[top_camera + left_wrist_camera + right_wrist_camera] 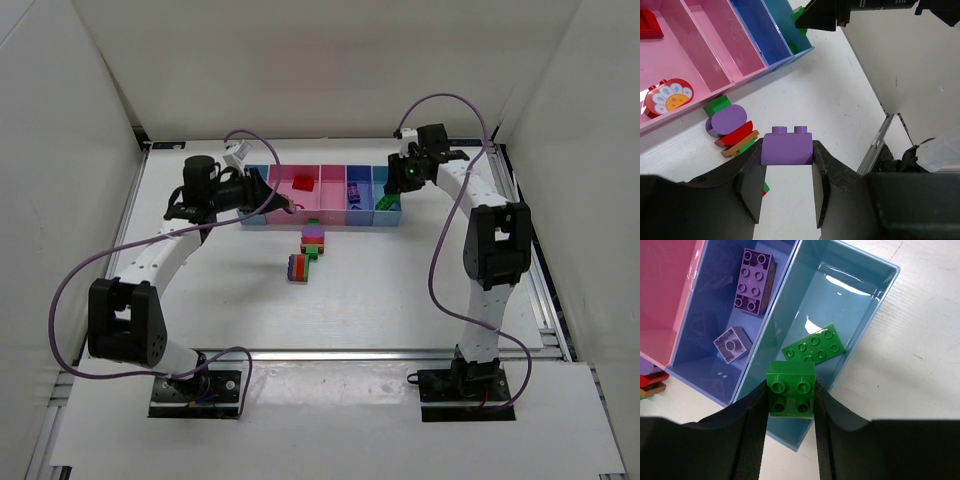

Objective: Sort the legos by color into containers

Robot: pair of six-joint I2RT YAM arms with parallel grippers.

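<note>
My left gripper (787, 152) is shut on a purple lego (787, 146), held above the table by the tray's front edge. In the top view this gripper (262, 190) is near the left end of the containers (330, 221). My right gripper (790, 395) is shut on a green lego (791, 388) over the right-end light blue compartment (872, 310), where a flat green plate (813, 346) lies. Two purple legos (755, 281) lie in the darker blue compartment. A red lego (304, 183) sits in a pink compartment (715, 35).
A small pile of mixed legos (313, 240) lies on the table just in front of the tray, with another clump (298, 267) nearer to me. A red piece with a flower print (668, 96) rests in a pink compartment. White walls enclose the table.
</note>
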